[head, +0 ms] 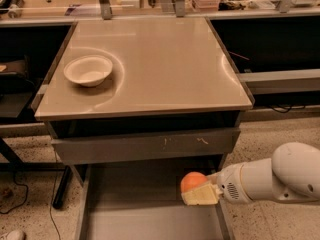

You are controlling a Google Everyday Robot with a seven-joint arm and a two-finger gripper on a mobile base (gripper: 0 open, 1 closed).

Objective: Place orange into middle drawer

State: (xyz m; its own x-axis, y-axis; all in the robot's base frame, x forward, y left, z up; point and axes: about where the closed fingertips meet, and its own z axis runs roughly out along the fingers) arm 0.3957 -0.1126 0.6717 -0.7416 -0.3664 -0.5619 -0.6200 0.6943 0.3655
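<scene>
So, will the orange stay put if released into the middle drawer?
Probably not: the orange is round and smooth, the middle drawer flat-floored, so it may roll until a side wall stops it. It looks firm, undented in the gripper holding it above the drawer, near one wall.

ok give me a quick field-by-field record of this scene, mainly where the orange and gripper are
gripper: low right, over the right side of the open drawer, shut on the orange
orange: held in the gripper, not yet released
middle drawer: pulled open below the table
upper drawer: scratched grey front, pushed in
white bowl: upright on the left of the tabletop, nothing visible inside
tabletop: beige, carries only the bowl
arm: white, enters from the right edge
</scene>
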